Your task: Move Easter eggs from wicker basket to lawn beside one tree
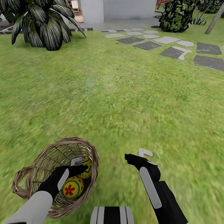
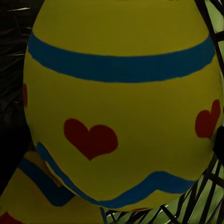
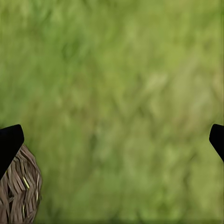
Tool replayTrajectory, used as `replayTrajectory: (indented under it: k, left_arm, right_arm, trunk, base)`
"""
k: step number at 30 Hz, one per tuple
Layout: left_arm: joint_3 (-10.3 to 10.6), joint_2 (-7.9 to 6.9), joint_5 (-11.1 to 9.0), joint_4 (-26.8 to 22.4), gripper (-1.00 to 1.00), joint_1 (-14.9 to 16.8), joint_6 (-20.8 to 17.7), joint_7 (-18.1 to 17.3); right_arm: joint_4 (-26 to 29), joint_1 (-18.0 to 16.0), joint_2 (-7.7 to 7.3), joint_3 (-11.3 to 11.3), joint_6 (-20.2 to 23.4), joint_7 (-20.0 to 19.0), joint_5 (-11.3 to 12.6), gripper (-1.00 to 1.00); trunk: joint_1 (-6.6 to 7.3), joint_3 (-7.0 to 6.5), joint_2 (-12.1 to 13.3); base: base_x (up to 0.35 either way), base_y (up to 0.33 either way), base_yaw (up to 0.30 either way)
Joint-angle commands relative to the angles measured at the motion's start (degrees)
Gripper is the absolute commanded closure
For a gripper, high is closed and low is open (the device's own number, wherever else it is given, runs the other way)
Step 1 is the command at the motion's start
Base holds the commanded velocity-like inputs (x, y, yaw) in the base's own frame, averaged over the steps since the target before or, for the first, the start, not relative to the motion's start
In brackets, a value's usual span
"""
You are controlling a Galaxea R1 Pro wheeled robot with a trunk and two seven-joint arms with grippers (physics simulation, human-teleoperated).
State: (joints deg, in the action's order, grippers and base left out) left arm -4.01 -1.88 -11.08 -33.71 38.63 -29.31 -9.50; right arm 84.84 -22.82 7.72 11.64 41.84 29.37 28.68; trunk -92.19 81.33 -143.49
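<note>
A: Where was the basket (image 1: 37, 169)?

B: On the lawn (image 1: 118, 93), low at the left of the head view, tipped so its open mouth faced the camera. A loop handle stuck out on its left side. In the right wrist view a bit of its woven rim (image 3: 18, 191) showed beside one dark fingertip (image 3: 9, 142).

A: And the eggs?

B: Two were visible inside it from the head camera: one with a red flower (image 1: 72, 187) nearer the robot, and another with a blue zigzag (image 1: 84, 167) just behind it. The left wrist view had a yellow egg (image 2: 121, 107) very close, with a blue band, red hearts and a zigzag, and part of another egg (image 2: 32, 196) touching it from below. A third egg I could not make out.

A: What about the left end effector (image 1: 76, 166)?

B: It reached into the basket, right against the zigzag egg. Whether it gripped that egg or stood apart from it, I could not tell.

A: The right end effector (image 1: 137, 154)?

B: It hung over bare grass just beside the basket, fingers spread wide, holding nothing.

A: Anything else around?

B: A dark leafy plant (image 1: 43, 21) at the far left, grey stepping stones (image 1: 174, 51) across the far right, and a white wall (image 1: 124, 9) beyond.
</note>
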Motion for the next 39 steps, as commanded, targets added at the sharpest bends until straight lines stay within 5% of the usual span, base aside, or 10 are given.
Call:
replayTrajectory:
  k: [1,39]
  left_arm:
    - [-0.3,0.03,0.0,-0.1,1.00,0.0,-0.5,-0.2]
    - [-0.6,-0.32,-0.4,-0.1,1.00,0.0,-0.8,-0.5]
  right_arm:
    - [0.0,0.0,0.00,0.1,0.1,0.6,0.6,-1.00]
    - [-0.9,0.0,0.01,0.0,0.1,0.6,0.6,-1.00]
  trunk:
    - [0.00,0.04,0.0]
    - [0.19,-1.51,0.1]
  base:
    - [0.000,0.000,0.000]
    - [-0.019,0.000,0.000]
